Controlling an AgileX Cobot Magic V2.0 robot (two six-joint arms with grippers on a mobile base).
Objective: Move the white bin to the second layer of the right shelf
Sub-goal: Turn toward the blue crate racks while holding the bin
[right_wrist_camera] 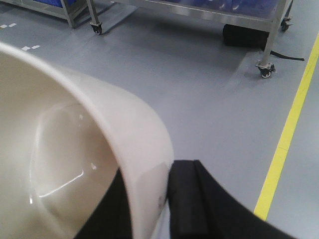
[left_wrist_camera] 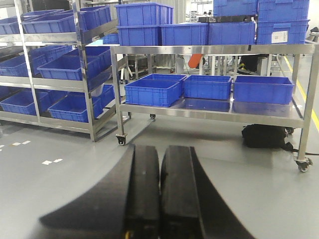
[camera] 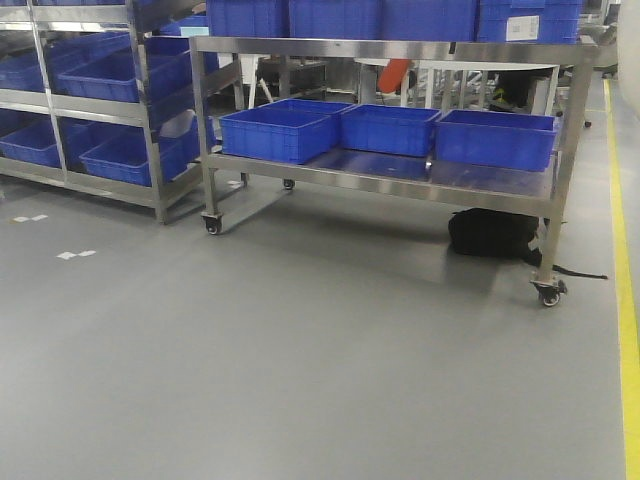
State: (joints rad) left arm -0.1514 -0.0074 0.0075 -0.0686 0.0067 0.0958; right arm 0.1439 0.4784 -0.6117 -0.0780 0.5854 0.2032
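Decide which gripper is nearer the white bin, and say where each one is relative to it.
Right. The right gripper clamps the rim of the white bin, one finger inside, one outside. The left gripper is shut on nothing, and its view shows no bin.

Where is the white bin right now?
In the right wrist view, the white bin fills the left side, its rim pinched by the right end effector, above the grey floor.
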